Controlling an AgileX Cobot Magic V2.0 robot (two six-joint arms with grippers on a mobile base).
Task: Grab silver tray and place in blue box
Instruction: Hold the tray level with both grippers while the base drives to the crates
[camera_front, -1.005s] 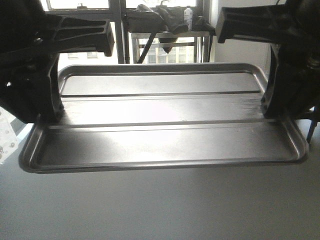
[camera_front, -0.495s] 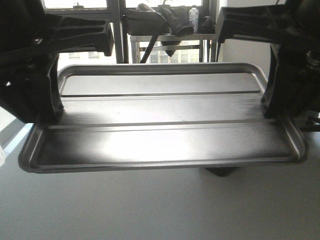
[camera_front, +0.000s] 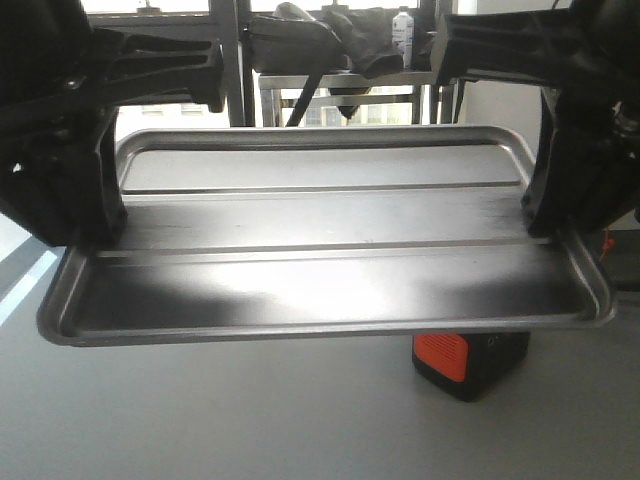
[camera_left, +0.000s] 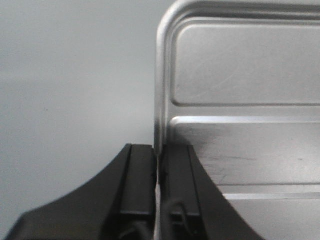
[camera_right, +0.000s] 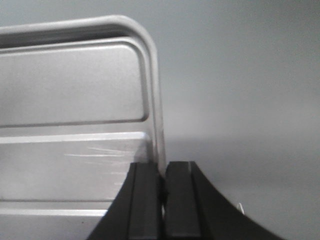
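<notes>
The silver tray (camera_front: 320, 240), shallow with two long raised ribs, hangs level in the air across the front view. My left gripper (camera_front: 95, 235) is shut on its left rim and my right gripper (camera_front: 545, 225) is shut on its right rim. The left wrist view shows the jaws of the left gripper (camera_left: 158, 162) clamped on the tray's (camera_left: 240, 100) thin rim. The right wrist view shows the jaws of the right gripper (camera_right: 163, 172) clamped on the tray's (camera_right: 75, 100) other rim. The blue box is out of view.
A black and red device (camera_front: 465, 362) stands on the grey floor (camera_front: 250, 420) under the tray's right end. Behind are bright windows, a metal table frame (camera_front: 340, 85) with dark cloth and a white bottle (camera_front: 403, 25).
The background has shifted to the right behind the held tray. The black and red device has come into view below the tray's right end. Both grips are unchanged.
</notes>
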